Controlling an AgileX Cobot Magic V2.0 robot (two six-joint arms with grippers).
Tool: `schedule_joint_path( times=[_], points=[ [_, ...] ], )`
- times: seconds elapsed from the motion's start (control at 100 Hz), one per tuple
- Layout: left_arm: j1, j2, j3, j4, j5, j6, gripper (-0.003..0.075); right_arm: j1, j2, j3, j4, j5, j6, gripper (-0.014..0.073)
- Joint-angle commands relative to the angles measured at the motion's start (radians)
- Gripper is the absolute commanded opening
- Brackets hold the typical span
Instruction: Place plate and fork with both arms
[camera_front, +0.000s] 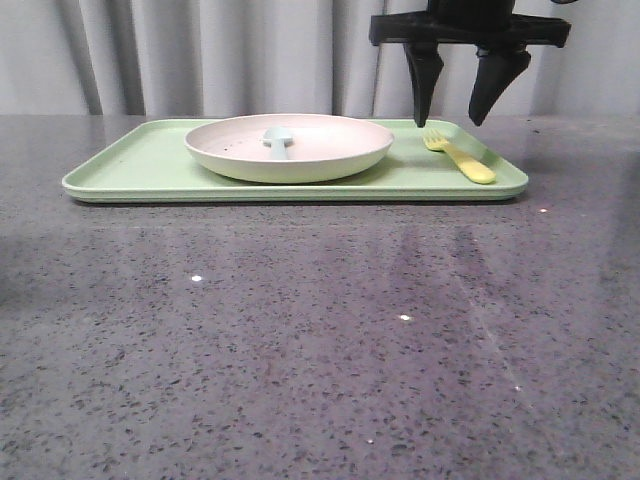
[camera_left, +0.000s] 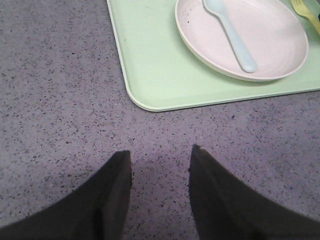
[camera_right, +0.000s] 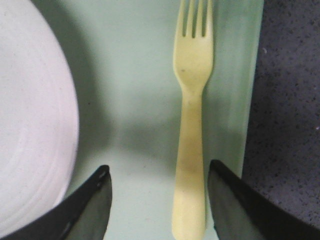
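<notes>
The pale pink plate (camera_front: 290, 146) rests on the light green tray (camera_front: 140, 160), with a pale blue spoon (camera_front: 277, 140) lying in it. A small yellow fork (camera_front: 460, 156) lies flat at the tray's right end. My right gripper (camera_front: 455, 118) hangs open just above the fork; in the right wrist view the fork (camera_right: 192, 125) lies between its spread fingers, untouched, beside the plate's rim (camera_right: 30, 125). My left gripper (camera_left: 161, 150) is open over bare table, short of the tray's corner (camera_left: 145, 100), and holds nothing. It is out of the front view.
The dark speckled stone table (camera_front: 320, 340) stretches from the tray to the near edge. Grey curtains (camera_front: 200, 50) close off the back. The tray's right rim (camera_right: 252, 100) runs close beside the fork.
</notes>
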Motion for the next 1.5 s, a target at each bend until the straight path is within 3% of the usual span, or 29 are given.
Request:
schedule_joint_path(
  times=[0.0, 0.75, 1.05, 1.3, 1.49],
  points=[
    [0.003, -0.01, -0.027, -0.016, -0.064, -0.008, 0.0273, -0.007, -0.062, -0.024, -0.014, 0.097, -0.012, 0.0447],
    [0.003, -0.01, -0.027, -0.016, -0.085, -0.008, 0.0273, -0.006, -0.199, 0.031, 0.03, 0.085, -0.012, 0.0437],
    [0.003, -0.01, -0.027, -0.016, -0.113, -0.008, 0.0273, -0.005, -0.4, 0.207, -0.029, 0.006, -0.012, 0.0203],
    [0.003, -0.016, -0.027, -0.016, -0.113, -0.008, 0.0237, -0.005, -0.625, 0.503, -0.029, -0.173, -0.012, -0.0064],
    [0.003, -0.063, -0.027, -0.012, -0.116, -0.008, 0.0104, -0.005, -0.803, 0.732, -0.03, -0.333, -0.012, -0.0064]
  ],
)
